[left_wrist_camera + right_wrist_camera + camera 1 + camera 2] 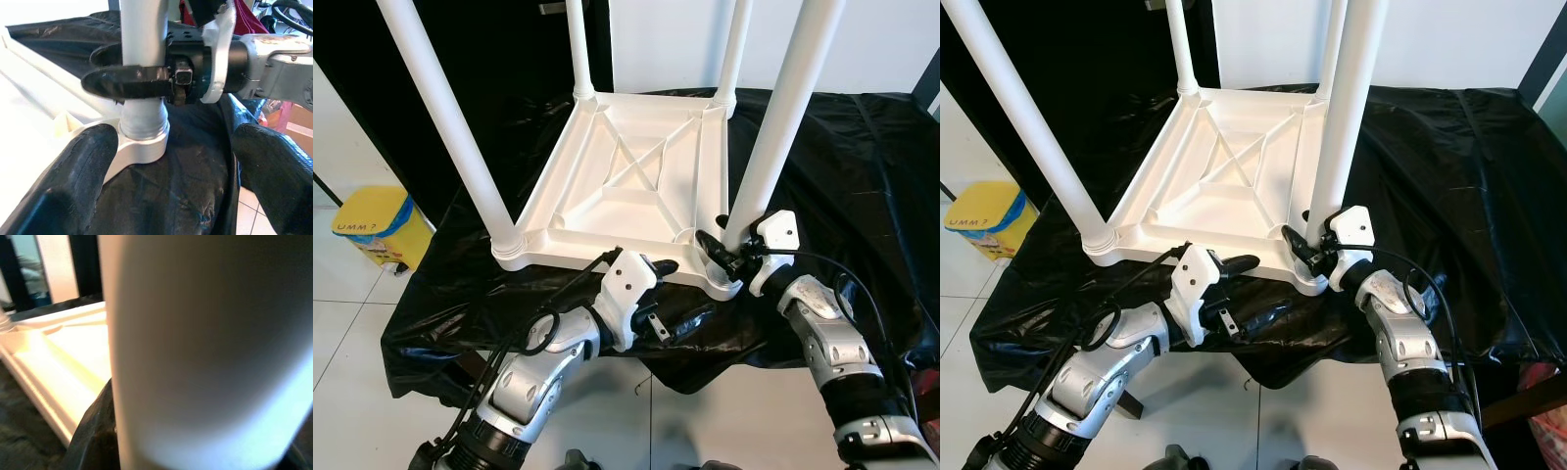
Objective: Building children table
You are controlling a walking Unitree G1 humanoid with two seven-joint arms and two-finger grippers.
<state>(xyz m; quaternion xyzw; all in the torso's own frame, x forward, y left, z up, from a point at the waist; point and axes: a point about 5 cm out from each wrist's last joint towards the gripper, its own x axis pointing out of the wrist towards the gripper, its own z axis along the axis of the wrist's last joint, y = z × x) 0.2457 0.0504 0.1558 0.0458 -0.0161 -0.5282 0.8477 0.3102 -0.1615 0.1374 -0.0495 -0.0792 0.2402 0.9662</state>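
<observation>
Clamping the table leg, right gripper fingers; left gripper fingers apart.

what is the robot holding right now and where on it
The right gripper clamps the near-right table leg just above its socket. The left gripper is open, holding nothing.

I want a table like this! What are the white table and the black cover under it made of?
The upside-down table looks like moulded white plastic: smooth, slightly glossy, with ribs underneath. The black cover seems to be thin plastic sheeting, since it is shiny and crinkled.
</observation>
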